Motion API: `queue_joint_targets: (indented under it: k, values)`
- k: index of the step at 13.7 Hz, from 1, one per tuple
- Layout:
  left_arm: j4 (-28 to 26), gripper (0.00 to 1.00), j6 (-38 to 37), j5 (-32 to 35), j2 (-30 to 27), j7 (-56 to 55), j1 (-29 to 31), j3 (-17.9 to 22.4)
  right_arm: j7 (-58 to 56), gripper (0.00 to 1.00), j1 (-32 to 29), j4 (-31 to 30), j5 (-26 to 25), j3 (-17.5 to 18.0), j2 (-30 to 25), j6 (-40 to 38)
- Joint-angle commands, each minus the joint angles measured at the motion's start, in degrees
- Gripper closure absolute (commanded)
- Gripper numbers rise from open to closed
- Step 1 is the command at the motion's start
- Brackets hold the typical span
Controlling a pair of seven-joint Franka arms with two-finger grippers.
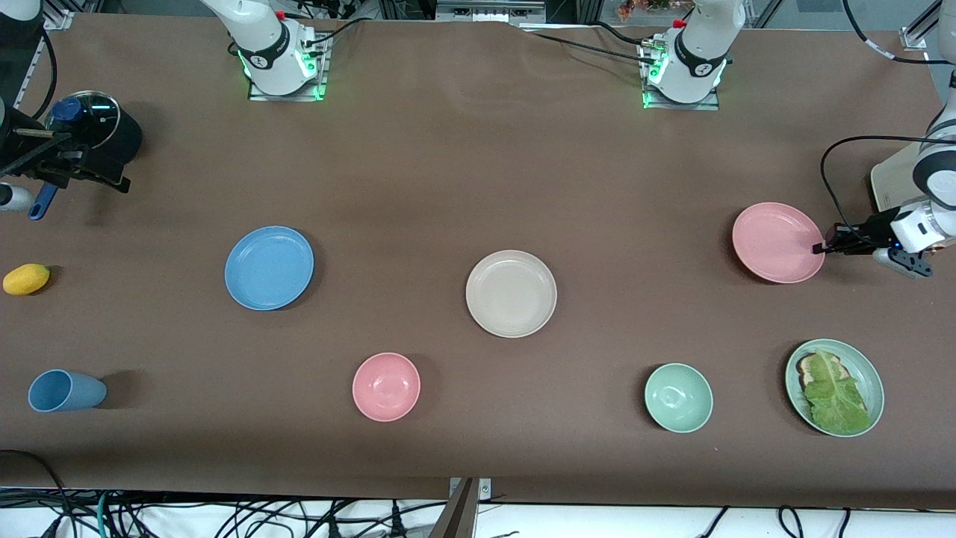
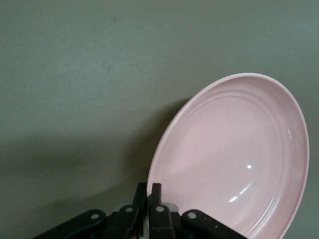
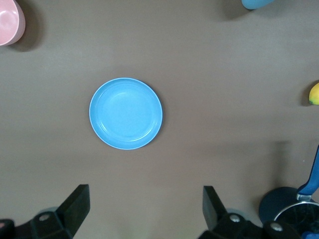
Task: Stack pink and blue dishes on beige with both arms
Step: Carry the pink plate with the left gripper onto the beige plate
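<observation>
The pink plate (image 1: 777, 242) was seen toward the left arm's end of the surface (image 1: 478, 187), tilted, with its rim clamped between the fingers of the left tool (image 1: 827, 247). In the left wrist view the same pink plate (image 2: 234, 159) was shown leaning up from the left tool (image 2: 148, 199), whose 2 fingers were pressed together on its edge.

The blue plate (image 1: 269, 267) was found lying flat toward the right arm's end of the surface, well apart from the beige plate (image 1: 511, 293), which lay flat near the middle with nothing on it. In the right wrist view the blue plate (image 3: 126, 113) was seen below the right tool (image 3: 147, 209), whose fingers were spread wide apart and held nothing. In the front view the right tool (image 1: 45, 168) was located over the surface's edge at the right arm's end, beside a black pot with a glass lid (image 1: 97, 127).

Nearer the front camera, a pink bowl (image 1: 386, 386), a green bowl (image 1: 678, 397), a green plate with lettuce (image 1: 834, 386) and a blue cup (image 1: 66, 391) on its side were noted. A yellow fruit (image 1: 26, 279) lay near the right arm's end.
</observation>
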Motion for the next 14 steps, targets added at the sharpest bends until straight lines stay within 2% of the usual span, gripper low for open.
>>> queue_joint_targets:
  k: [1, 3, 8, 11, 14]
  values:
    - [1.18, 1.00, -6.41, -0.75, -3.41, -4.86, -1.58, 0.10, 0.87, 0.00, 0.16, -0.86, 0.32, 0.04, -1.40, -0.47]
    - [1.27, 1.00, -8.36, 1.01, -5.87, -12.14, -3.95, -0.42, 0.78, 0.00, 0.16, -0.86, 0.32, 0.12, -1.40, -0.47]
    - [1.27, 1.00, -8.98, 1.10, -8.16, -31.64, -5.63, -12.18, 0.78, 0.00, 0.16, -0.86, 0.32, 0.04, -1.40, -0.38]
    - [1.53, 1.00, -5.83, 1.10, -8.25, -41.16, -8.43, -18.25, 0.78, 0.00, 0.16, -0.86, 0.32, 0.04, -1.40, -0.47]
    - [1.71, 1.00, -1.43, 1.54, -7.20, -45.12, -16.68, -19.06, 0.69, 0.00, 0.16, -0.86, 0.32, 0.04, -1.32, -0.47]
